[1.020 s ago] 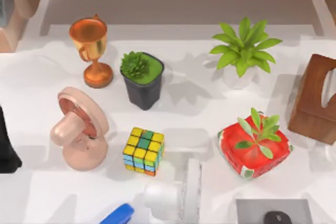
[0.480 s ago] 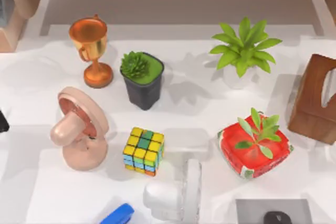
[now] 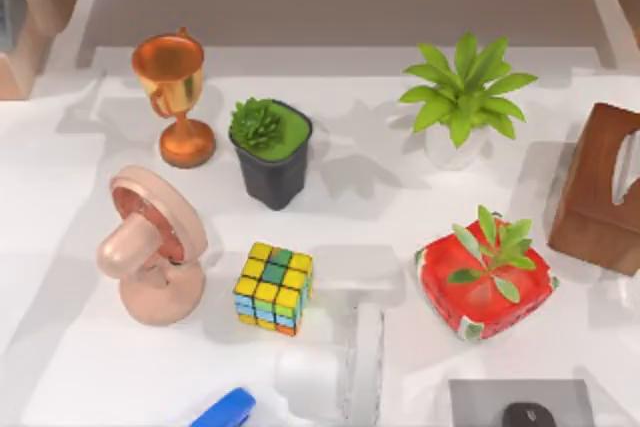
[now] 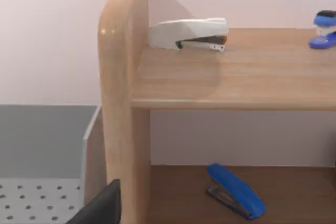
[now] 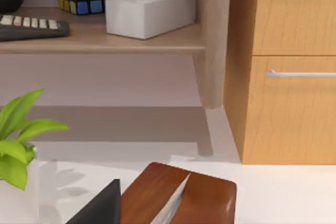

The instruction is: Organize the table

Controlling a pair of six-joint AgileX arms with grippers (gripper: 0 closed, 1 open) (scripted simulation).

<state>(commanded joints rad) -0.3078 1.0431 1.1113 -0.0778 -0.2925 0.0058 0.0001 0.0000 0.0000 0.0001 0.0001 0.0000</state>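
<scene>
The left end effector [image 4: 101, 206] showed as a dark tip at the edge of the left wrist view, in front of a wooden shelf [image 4: 231, 72]. I could not tell whether it was open or closed. A white stapler [image 4: 190, 33] lay on the shelf's upper board against the side panel. A blue stapler [image 4: 234, 190] lay on the dark board below.

The right end effector [image 5: 101, 206] appeared the same way in the right wrist view, just beside a brown tissue box [image 5: 184, 195]. Its state could not be told either. Beyond it, a white tissue box [image 5: 149, 14] sat on a shelf board next to a wooden drawer cabinet [image 5: 289, 66].

From above, the white surface [image 3: 380, 217] spread across most of the scene and carried most things. A copper trophy [image 3: 172, 87] stood at the far left, with a black pot [image 3: 270, 152] holding a succulent just beside it. A leafy plant in a white pot [image 3: 462, 97] stood toward the far right. A pink fan [image 3: 150, 247] sat on the left. A puzzle cube [image 3: 273, 287] lay near the middle. A red pot [image 3: 485, 282] with a small plant stood to the right. A white fan [image 3: 335, 372] sat at the near edge.
</scene>
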